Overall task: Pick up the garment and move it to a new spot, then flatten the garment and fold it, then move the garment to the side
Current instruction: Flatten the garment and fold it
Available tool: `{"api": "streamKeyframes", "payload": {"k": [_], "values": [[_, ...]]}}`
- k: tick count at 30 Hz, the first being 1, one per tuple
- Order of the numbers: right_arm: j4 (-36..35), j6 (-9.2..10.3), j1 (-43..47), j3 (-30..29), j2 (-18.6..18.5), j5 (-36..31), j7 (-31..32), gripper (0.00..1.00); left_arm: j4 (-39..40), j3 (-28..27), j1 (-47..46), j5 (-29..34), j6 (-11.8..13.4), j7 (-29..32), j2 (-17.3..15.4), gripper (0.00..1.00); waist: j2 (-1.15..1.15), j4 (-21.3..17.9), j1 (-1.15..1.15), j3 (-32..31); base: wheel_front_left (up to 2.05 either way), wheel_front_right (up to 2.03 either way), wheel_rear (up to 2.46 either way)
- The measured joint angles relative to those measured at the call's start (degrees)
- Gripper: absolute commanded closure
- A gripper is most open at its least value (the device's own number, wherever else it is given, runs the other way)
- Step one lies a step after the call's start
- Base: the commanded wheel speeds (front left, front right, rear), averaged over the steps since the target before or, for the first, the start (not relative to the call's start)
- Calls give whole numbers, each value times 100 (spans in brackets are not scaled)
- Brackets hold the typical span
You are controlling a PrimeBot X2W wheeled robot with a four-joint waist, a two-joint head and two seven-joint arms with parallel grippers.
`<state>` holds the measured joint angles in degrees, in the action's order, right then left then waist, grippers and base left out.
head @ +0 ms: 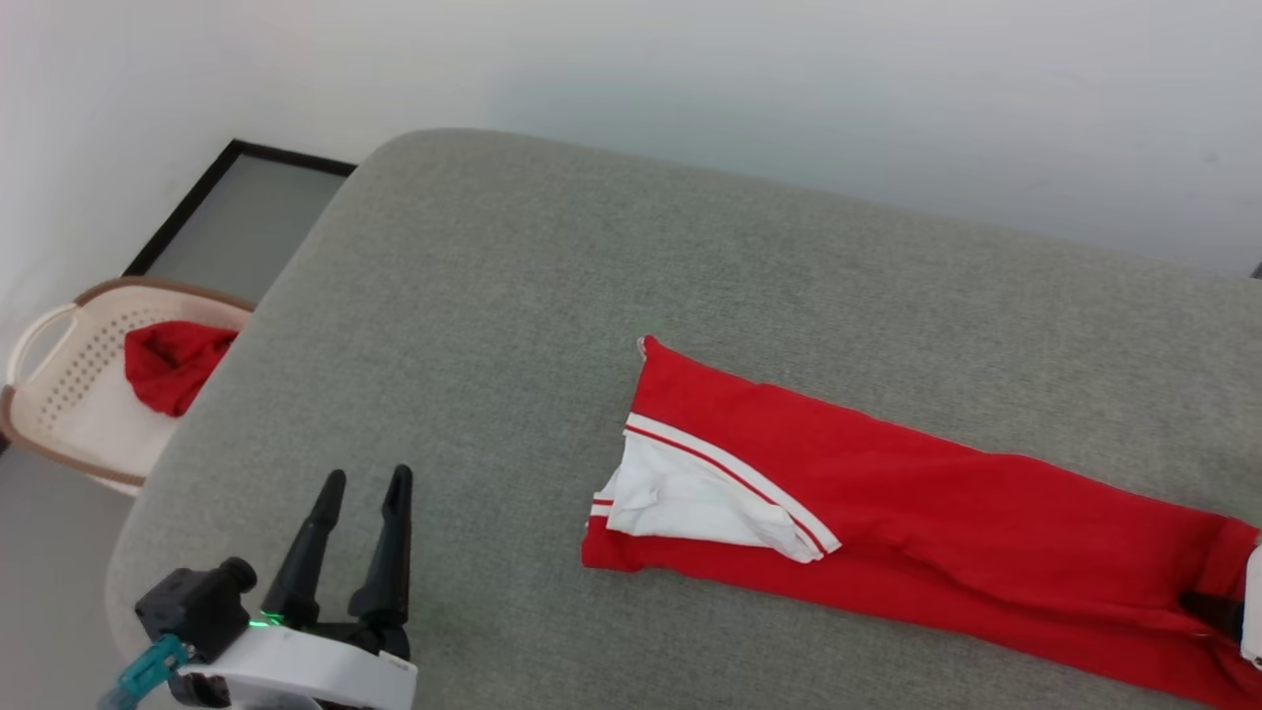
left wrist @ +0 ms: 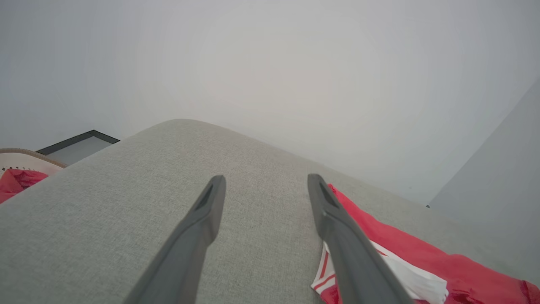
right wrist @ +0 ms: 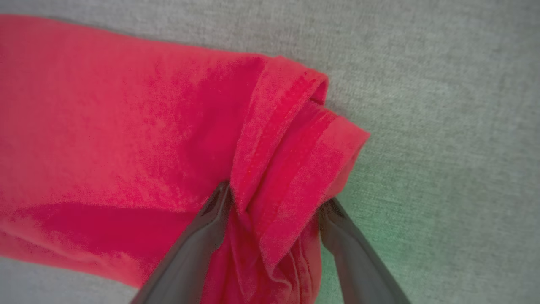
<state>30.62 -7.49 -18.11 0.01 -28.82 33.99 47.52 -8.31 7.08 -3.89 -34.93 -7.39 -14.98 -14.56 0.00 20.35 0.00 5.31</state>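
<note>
The garment (head: 887,493) is bright red, its sleeve end white and edged with thin white-and-red stripes. The bench (head: 473,296) is light grey with a fine woven fleck, and close to the dark grey fingers of the right end effector (right wrist: 276,194) the weave takes a faint green tint. The left end effector (head: 368,475) has black fingers, a white wrist shell and a teal cable (head: 148,671). The basket (head: 59,394) is cream with a brown rim and rows of holes, and holds a plain red cloth (head: 173,365). The wall (head: 789,89) is white
</note>
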Motion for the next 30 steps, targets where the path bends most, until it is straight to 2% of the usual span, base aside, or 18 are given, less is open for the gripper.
{"api": "streamKeyframes", "payload": {"k": [4, 5, 6, 17, 26, 30], "values": [[224, 2, -153, -21, 21, -69, 80, 0, 4, 104, -24, -127, 0, 0, 10, 0, 0, 115, 0, 90, 0, 0, 0], [243, 3, -175, -10, 18, -78, 91, 53, 5, 127, -41, -143, 0, 0, 11, 0, 0, 137, 0, 108, 0, 0, 0], [253, 3, -191, -3, 8, -78, 89, 100, 8, 140, -52, -149, 0, 0, 12, 0, 0, 151, 0, 126, 0, 0, 0], [463, -24, -331, -35, -197, 31, -231, 100, 33, 155, -57, -189, 0, 0, 34, 0, 0, 40, 0, 160, 0, 0, 0], [636, -5, -272, -428, -818, -181, -366, 100, -36, 130, -47, -252, 0, 0, 21, 0, 0, -192, 0, 118, 0, 0, 0], [320, -4, -261, -552, -879, 131, -264, 100, -109, 119, -14, -301, 0, 0, 1, 0, 0, -319, 0, 62, 0, 0, 0]]}}
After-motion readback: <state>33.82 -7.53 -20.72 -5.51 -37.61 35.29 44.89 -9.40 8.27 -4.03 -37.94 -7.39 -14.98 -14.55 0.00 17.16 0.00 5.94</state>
